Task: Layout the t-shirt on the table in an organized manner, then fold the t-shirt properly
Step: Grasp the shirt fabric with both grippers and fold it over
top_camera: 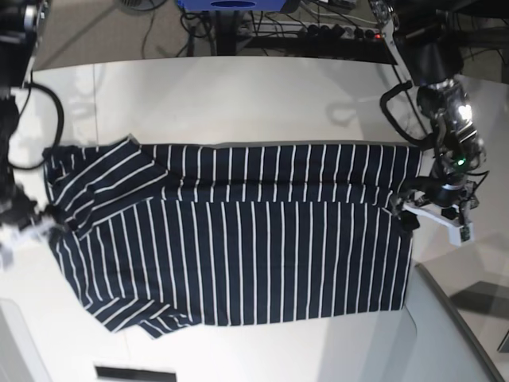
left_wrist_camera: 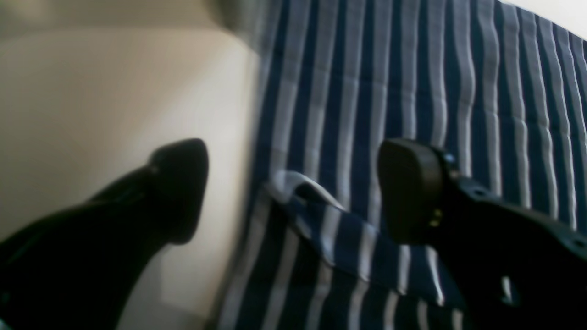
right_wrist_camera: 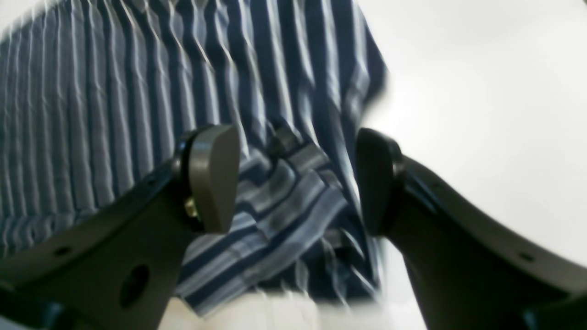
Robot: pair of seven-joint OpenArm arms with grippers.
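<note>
White table under spread striped t-shirt

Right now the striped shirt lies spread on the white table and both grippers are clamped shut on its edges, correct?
Not quite. The shirt does lie spread on the table, but neither gripper is clamped. The left wrist view shows the left gripper with jaws apart over the shirt's edge, and the right wrist view shows the right gripper likewise open above a bunched fold.

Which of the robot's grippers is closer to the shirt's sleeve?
The right gripper: it hangs open over the sleeve end of the t-shirt. The left gripper, also open, straddles the shirt's edge at the opposite, hem end.
</note>
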